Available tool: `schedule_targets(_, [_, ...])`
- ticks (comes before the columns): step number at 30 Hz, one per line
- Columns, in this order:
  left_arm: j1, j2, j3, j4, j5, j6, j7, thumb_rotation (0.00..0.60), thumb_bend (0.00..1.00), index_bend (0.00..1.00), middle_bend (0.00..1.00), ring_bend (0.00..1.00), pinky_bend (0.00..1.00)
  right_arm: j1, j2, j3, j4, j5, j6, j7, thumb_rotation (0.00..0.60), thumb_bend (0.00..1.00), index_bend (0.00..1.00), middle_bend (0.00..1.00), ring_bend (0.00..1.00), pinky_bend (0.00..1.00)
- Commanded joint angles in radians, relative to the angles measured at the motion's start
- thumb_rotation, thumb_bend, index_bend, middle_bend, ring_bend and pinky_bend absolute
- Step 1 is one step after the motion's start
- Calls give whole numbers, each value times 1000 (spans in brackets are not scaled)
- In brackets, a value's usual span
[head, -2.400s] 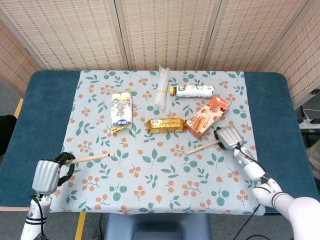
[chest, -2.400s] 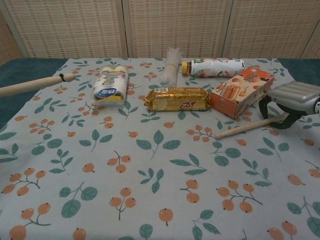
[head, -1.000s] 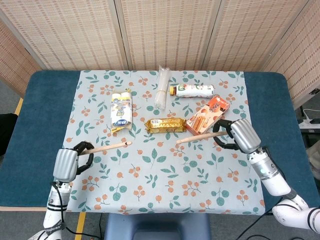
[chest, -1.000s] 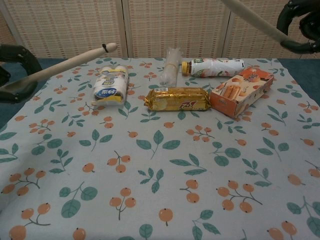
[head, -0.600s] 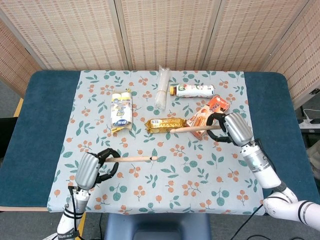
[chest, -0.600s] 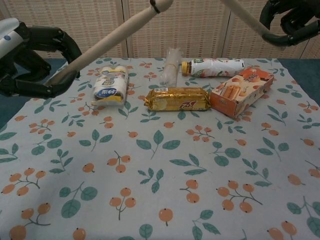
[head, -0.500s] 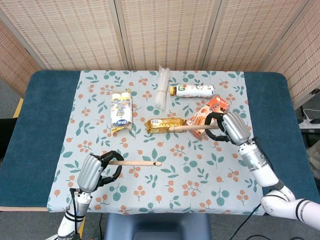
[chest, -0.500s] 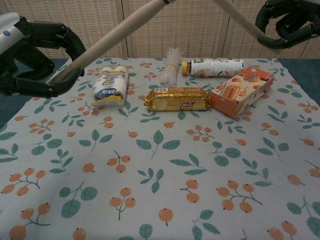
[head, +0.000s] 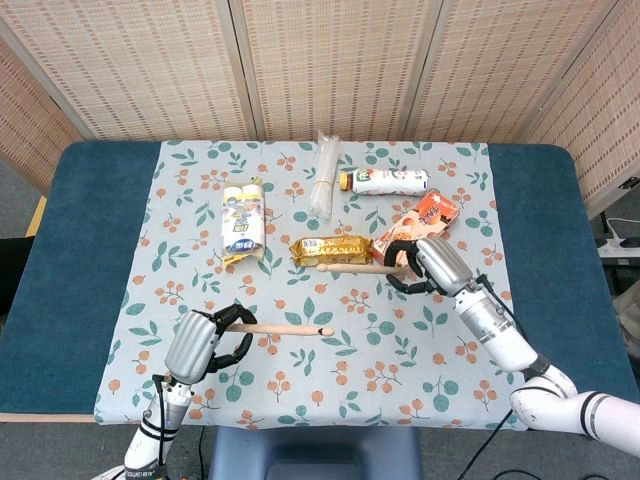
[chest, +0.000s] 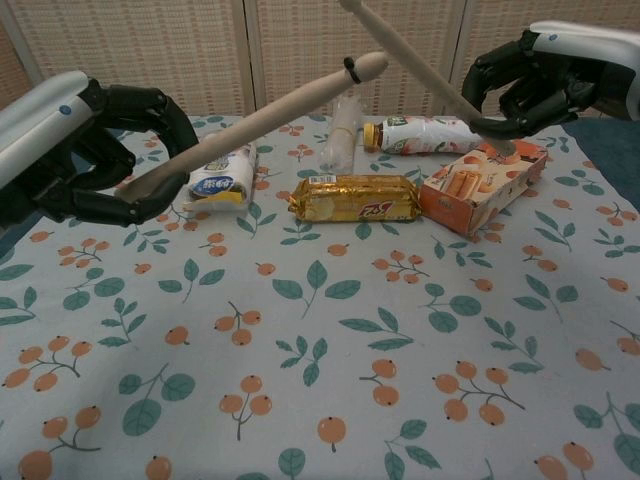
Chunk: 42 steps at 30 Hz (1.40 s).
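Both hands are up over the floral cloth (head: 300, 390), each wrapped around a drumstick. The left hand (head: 196, 343) grips its stick (head: 285, 328) at the butt — long axis running rightward, tip over mid-table. The right hand (head: 432, 263) clamps its stick (head: 352, 268), pointing left over the gold packet (head: 331, 249). In the chest view the two sticks nearly cross — the orange box (head: 417, 231) lies just beside the right hand.

Print on packages (chest: 355, 198) too blurred; none legible.
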Motion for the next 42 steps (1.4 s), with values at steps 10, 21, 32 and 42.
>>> schedule_targets(10, [-42,-62,-19,120,2,-19,-62,600,508,757,810,1000,1000,113,153,-84,-83,-109,-258,328,600,1000,722,668,803,973])
schedule_targets(21, [-74,-112,-18,222,53,24,-130,600,507,757,813,1000,1000,157,159,-127,-28,-175,-250,476,600,1000,722,668,804,973])
schedule_targets(32, [-95,-109,-12,234,-16,-68,-58,600,507,760,817,1000,1000,84,73,-76,-40,-68,-99,-72,600,1000,722,668,806,976])
schedule_targets(42, [-101,-96,-17,205,-103,-140,42,600,507,759,818,1000,1000,57,45,-82,-96,-51,-42,-441,600,1000,724,668,808,977])
